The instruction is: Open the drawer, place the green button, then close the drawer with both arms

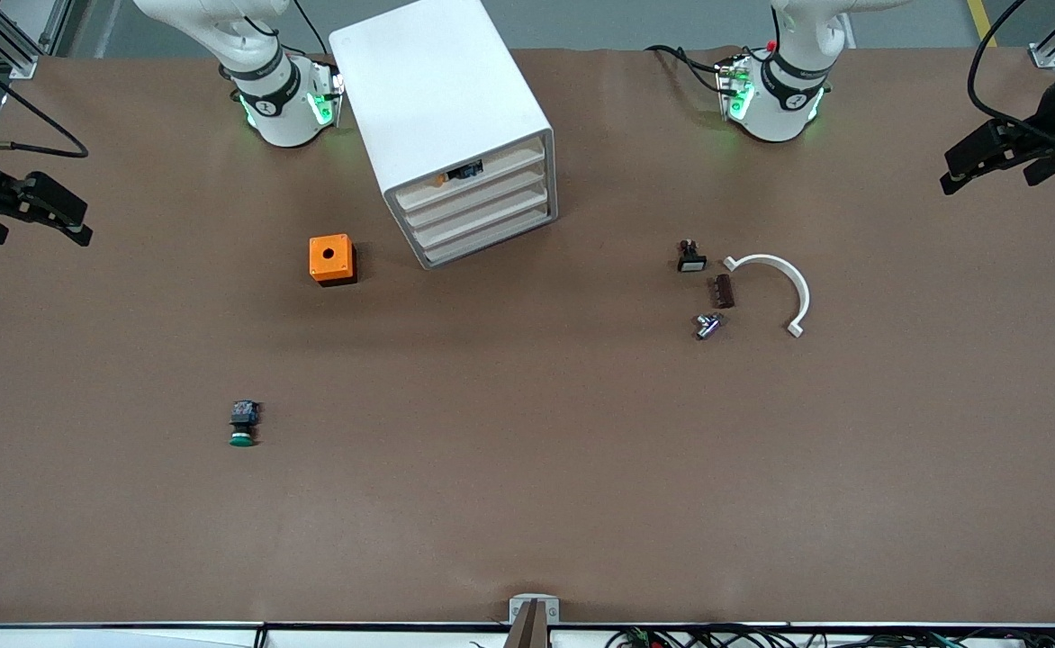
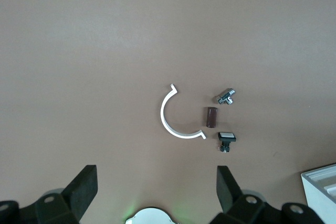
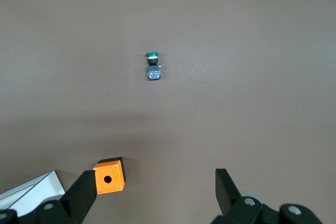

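Observation:
The white cabinet [image 1: 442, 99] stands at the robots' side of the table, between the two bases. Its lowest drawer [image 1: 491, 239], with a pale beige front, is shut. The green-capped button [image 1: 242, 423] lies on its side on the brown table toward the right arm's end, nearer the front camera than the cabinet. It also shows in the right wrist view [image 3: 153, 65]. My right gripper [image 1: 64, 216] [image 3: 155, 184] is open and empty, high over the right arm's end. My left gripper [image 1: 964, 166] [image 2: 156, 182] is open and empty, high over the left arm's end.
An orange box with a hole [image 1: 331, 259] [image 3: 109, 178] sits beside the cabinet. A black switch with white face [image 1: 691, 257], a brown block [image 1: 723, 291], a metal part [image 1: 707, 326] and a white half ring [image 1: 775, 283] lie toward the left arm's end.

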